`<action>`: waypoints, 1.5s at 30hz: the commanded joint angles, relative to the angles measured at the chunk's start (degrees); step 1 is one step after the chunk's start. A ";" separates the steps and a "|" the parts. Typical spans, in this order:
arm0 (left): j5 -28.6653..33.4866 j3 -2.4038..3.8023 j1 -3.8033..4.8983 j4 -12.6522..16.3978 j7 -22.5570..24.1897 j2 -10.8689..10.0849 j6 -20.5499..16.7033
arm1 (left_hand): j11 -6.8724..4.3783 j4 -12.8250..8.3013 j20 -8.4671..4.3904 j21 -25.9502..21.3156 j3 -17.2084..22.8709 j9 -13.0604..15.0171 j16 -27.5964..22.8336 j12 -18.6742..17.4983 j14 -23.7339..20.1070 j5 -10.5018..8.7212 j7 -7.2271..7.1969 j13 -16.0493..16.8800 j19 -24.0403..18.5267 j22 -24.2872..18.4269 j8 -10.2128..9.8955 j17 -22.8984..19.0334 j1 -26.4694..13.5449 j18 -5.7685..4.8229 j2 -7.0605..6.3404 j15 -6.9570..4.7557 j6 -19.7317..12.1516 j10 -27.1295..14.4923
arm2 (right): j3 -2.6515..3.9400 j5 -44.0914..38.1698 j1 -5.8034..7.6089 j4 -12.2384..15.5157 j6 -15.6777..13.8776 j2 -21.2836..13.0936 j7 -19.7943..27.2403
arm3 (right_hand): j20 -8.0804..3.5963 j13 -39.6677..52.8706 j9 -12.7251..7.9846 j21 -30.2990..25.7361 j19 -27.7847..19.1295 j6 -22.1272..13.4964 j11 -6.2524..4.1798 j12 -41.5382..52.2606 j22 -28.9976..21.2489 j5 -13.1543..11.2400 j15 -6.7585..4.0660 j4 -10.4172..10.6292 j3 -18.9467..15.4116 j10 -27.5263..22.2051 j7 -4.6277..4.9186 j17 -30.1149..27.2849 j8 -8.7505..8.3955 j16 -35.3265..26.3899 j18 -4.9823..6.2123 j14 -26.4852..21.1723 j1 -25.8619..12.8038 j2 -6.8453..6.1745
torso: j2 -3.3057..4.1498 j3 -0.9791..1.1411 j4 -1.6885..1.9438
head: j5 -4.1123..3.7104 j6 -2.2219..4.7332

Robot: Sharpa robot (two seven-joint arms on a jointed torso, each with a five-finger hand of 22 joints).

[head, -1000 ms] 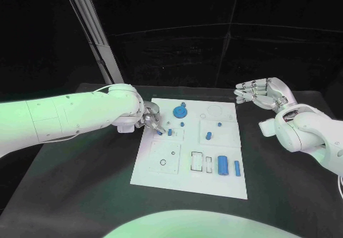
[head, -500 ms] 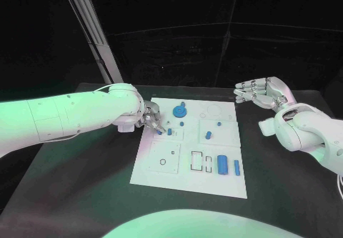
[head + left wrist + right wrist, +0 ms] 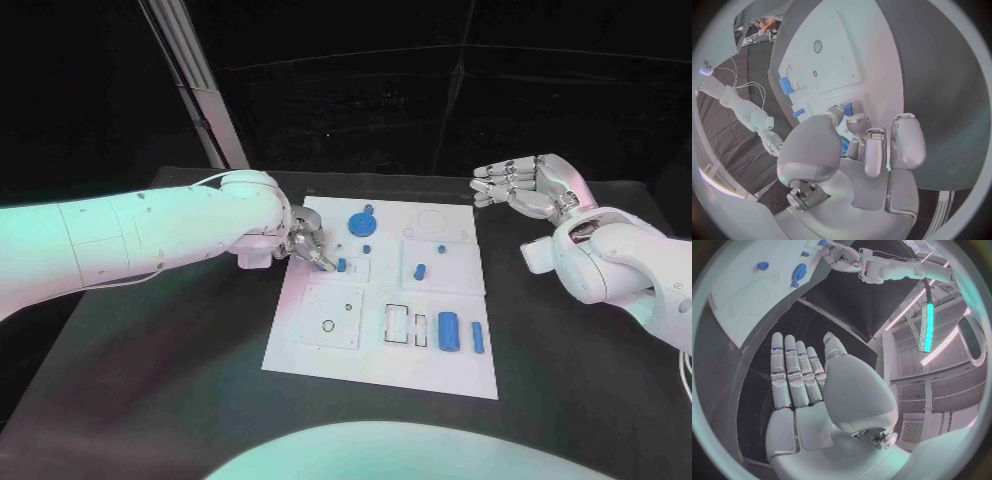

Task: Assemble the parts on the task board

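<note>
The white task board [image 3: 329, 345] lies mid-table. On it are a round blue part [image 3: 361, 222], small blue pegs [image 3: 420, 271], a blue cylinder [image 3: 450, 332] and a blue bar [image 3: 479, 338]. My left hand [image 3: 300, 243] hovers at the board's left edge, its fingertips pinching a small blue part [image 3: 847, 109] just beside a standing peg [image 3: 340, 265]. In the left wrist view the curled fingers [image 3: 870, 145] sit over the board [image 3: 832, 55]. Off the board's far right corner my right hand [image 3: 526, 185] is raised and holds nothing. Its flat fingers [image 3: 795, 372] lie side by side.
A slanted metal post [image 3: 195, 85] rises behind the table's far left. Black tabletop [image 3: 159, 360] surrounds the board on all sides. The right wrist view shows the board [image 3: 742, 290] and my left arm [image 3: 886, 269] across from it.
My left hand's fingertips have edged slightly rightward over the board, toward the standing peg. The right hand has stayed where it was.
</note>
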 commanded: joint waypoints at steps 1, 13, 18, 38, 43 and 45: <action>0.33 -0.13 -0.09 -0.21 -0.51 0.05 1.56 | 0.10 0.36 -0.06 -0.25 0.00 0.05 0.18 -0.10 6.03 0.14 0.01 -0.04 0.23 -0.04 0.09 15.09 -0.61 0.01 -0.07 -0.32 0.26 -0.01 | 0.04 0.12 0.10 0.18 0.69 0.01 0.26 | 0.19 -0.08 -0.03 -0.15 0.34 -0.38 0.06 0.25 -0.09 -0.29 -0.07 -0.14 -0.20 -0.38 0.05 -0.10 -0.05 -0.30 0.51 -0.27 -0.20 0.35 | -0.05 0.01 -0.09 | -0.03 0.10; 0.34 -0.13 -0.09 -0.69 -0.69 0.31 1.24 | 0.08 1.70 -0.11 -0.31 -0.16 0.14 0.18 -0.11 6.03 0.14 0.00 -0.09 0.23 -0.05 0.10 15.09 -1.84 0.02 -0.40 -0.36 0.44 -0.01 | 0.04 0.12 0.10 0.28 0.84 -0.02 0.20 | 0.22 -0.09 -0.03 -0.25 0.32 -0.48 0.10 0.27 -0.15 -0.39 -0.03 -0.14 -0.29 -0.51 0.09 -0.16 -0.06 -0.33 0.50 -0.37 -0.30 0.34 | 0.03 -0.01 -0.02 | -0.17 0.30; 0.40 -0.13 -0.09 -0.99 -0.69 0.39 0.87 | 0.09 2.11 -0.12 -0.33 -0.15 0.16 0.18 -0.10 6.03 0.14 0.00 -0.08 0.23 -0.05 0.10 15.09 -2.15 0.02 -0.37 -0.37 0.46 0.00 | 0.04 0.12 0.10 0.27 0.85 0.02 0.20 | 0.22 -0.09 -0.03 -0.25 0.32 -0.48 0.10 0.27 -0.15 -0.39 -0.03 -0.14 -0.29 -0.51 0.09 -0.16 -0.06 -0.33 0.50 -0.37 -0.30 0.34 | 0.07 -0.01 -0.02 | -0.19 0.31; 4.09 -0.11 -0.07 -1.16 -0.06 0.17 1.11 | 1.09 4.64 0.31 -1.17 -0.81 -0.68 0.18 -2.87 6.03 0.18 1.27 -4.31 -0.11 -0.98 -2.12 15.09 -3.88 0.18 -2.80 0.28 -2.08 -2.75 | 0.04 0.12 0.10 0.20 0.97 -0.01 0.08 | 0.22 -0.09 -0.03 -0.25 0.32 -0.48 0.10 0.27 -0.15 -0.39 -0.03 -0.14 -0.29 -0.51 0.09 -0.16 -0.06 -0.33 0.50 -0.37 -0.30 0.34 | 0.02 -0.01 0.00 | -0.33 0.25; 4.18 -0.11 -0.07 -1.13 -0.09 0.08 1.23 | 1.11 4.63 0.34 -1.24 -0.72 -0.70 0.18 -2.93 6.03 0.18 1.29 -4.40 -0.14 -1.06 -2.17 15.09 -3.77 0.20 -2.77 0.30 -2.11 -2.82 | 0.03 0.12 0.10 0.16 1.18 -0.01 0.00 | 0.24 -0.08 -0.03 -0.35 0.33 -0.55 0.13 0.33 -0.20 -0.48 0.00 -0.14 -0.35 -0.59 0.12 -0.21 -0.06 -0.33 0.50 -0.42 -0.39 0.36 | 0.02 -0.02 0.04 | -0.39 0.21; 4.19 -0.11 -0.07 -1.15 -0.12 0.08 1.20 | 1.12 4.63 0.34 -1.26 -0.70 -0.70 0.18 -2.91 6.03 0.18 1.30 -4.37 -0.15 -1.08 -2.18 15.09 -3.76 0.20 -2.76 0.30 -2.11 -2.81 | 0.03 0.12 0.10 0.13 1.22 0.01 -0.02 | 0.24 -0.08 -0.03 -0.35 0.33 -0.55 0.13 0.33 -0.20 -0.48 0.00 -0.14 -0.35 -0.59 0.12 -0.21 -0.06 -0.33 0.50 -0.42 -0.39 0.36 | 0.02 0.00 -0.02 | -0.36 0.24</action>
